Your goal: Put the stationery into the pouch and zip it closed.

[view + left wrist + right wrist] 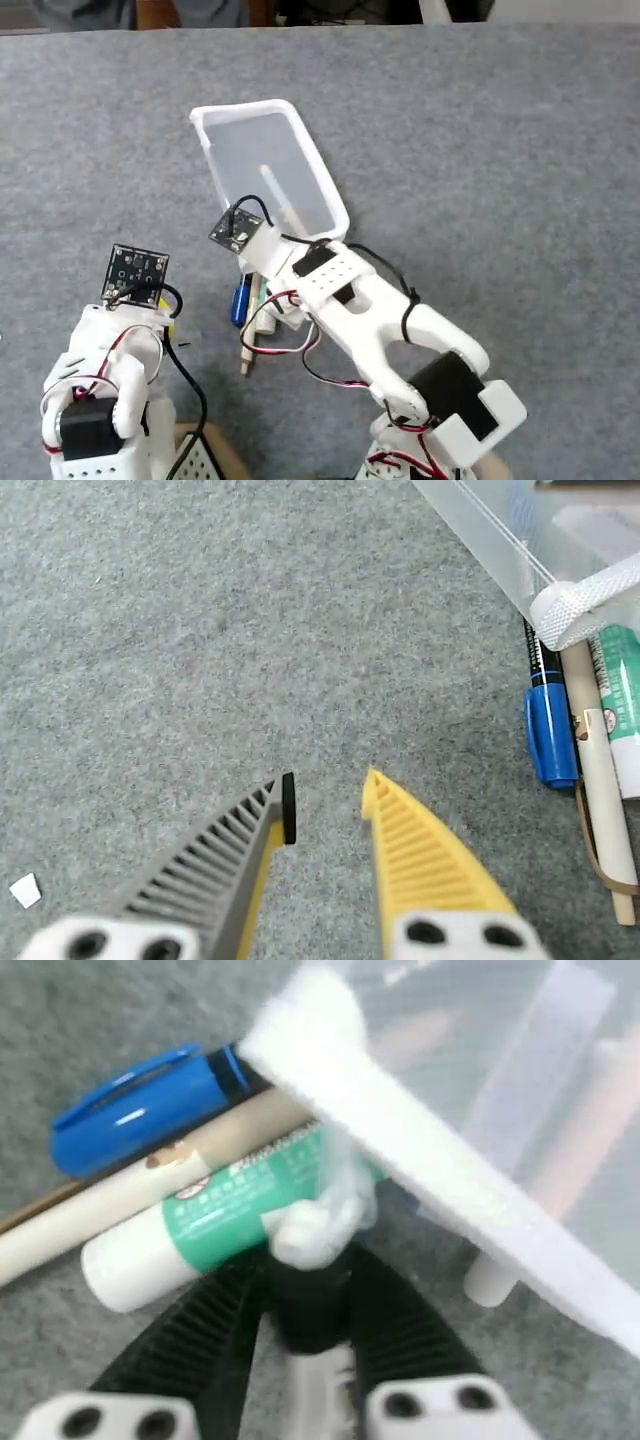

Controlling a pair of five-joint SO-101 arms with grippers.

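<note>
The right gripper [310, 1260] had its black fingers pinched on a small white tab [315, 1225], perhaps the zip pull, at one end of the translucent white-edged plastic pouch [240, 107]; just beside that end lay a green-labelled white glue stick [200, 1230], a long beige stick [120, 1195] and a blue capped marker [135, 1110]; farther from the pouch, the left gripper [328, 795] stood parted and empty over the grey felt table [200, 630].
</note>
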